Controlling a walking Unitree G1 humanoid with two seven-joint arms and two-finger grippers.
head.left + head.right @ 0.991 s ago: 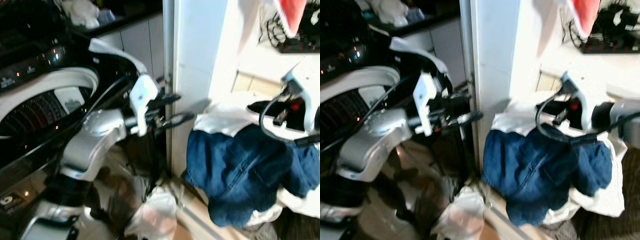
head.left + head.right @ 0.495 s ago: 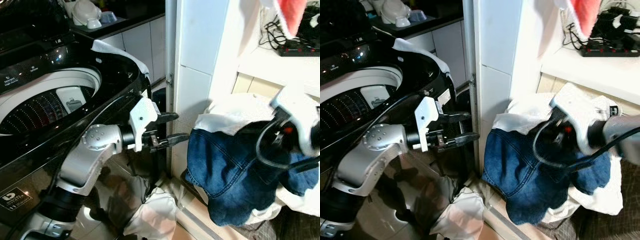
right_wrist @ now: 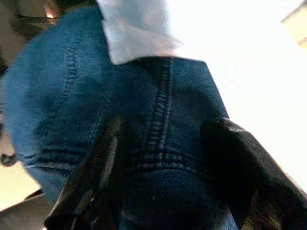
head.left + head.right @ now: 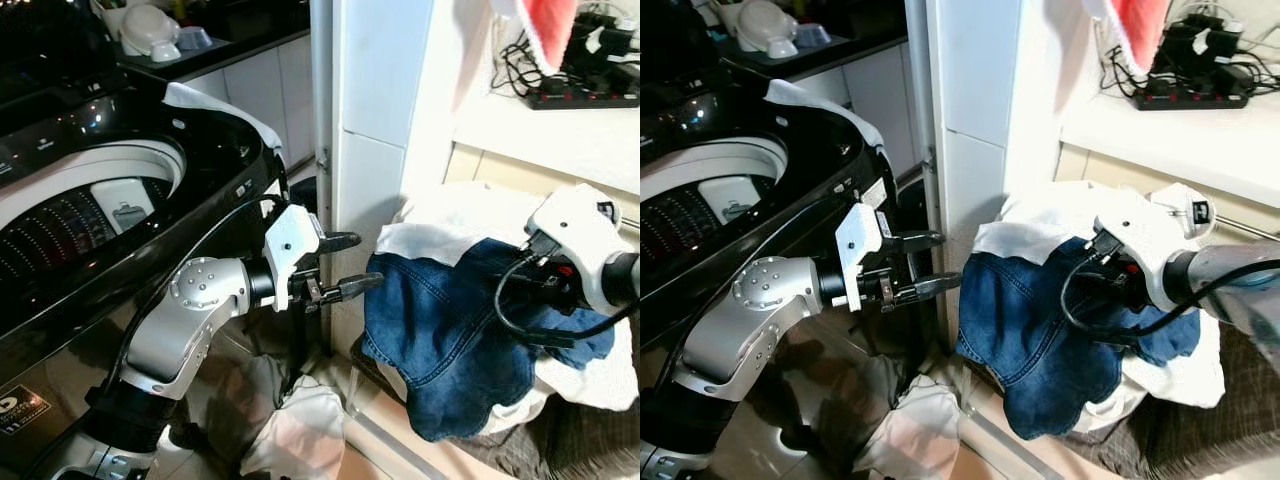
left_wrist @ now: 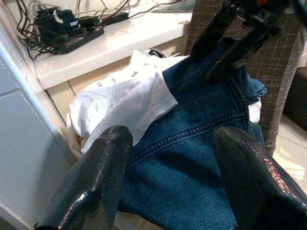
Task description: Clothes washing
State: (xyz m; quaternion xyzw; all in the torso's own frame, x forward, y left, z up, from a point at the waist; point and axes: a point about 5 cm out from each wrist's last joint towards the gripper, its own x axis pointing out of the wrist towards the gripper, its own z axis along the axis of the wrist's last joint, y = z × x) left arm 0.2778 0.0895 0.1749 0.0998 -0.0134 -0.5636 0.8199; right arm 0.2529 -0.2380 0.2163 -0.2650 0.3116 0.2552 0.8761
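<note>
A blue denim garment [image 4: 440, 340] is draped over a heap of white clothes [image 4: 450, 225] in a brown woven basket [image 5: 288, 72] on the right. My right gripper [image 3: 168, 127] is open over the denim, one finger on each side of a stitched seam; whether the fingers touch the cloth I cannot tell. From the left wrist view it appears as my right gripper [image 5: 204, 62] above the denim. My left gripper [image 4: 368, 260] is open and empty, held in the air just left of the heap and pointing at the denim [image 5: 192, 158].
A black top-loading washing machine [image 4: 150, 250] with its drum open [image 4: 80, 205] stands on my left. A white cloth [image 4: 215, 105] lies on its corner. A white pillar [image 4: 370, 120] rises behind my left gripper. A white garment [image 4: 300, 435] lies on the floor. A power strip [image 4: 580, 95] sits on the shelf.
The camera has shifted. My right gripper has come down from above the heap to the denim. My left gripper has stayed open beside the pillar.
</note>
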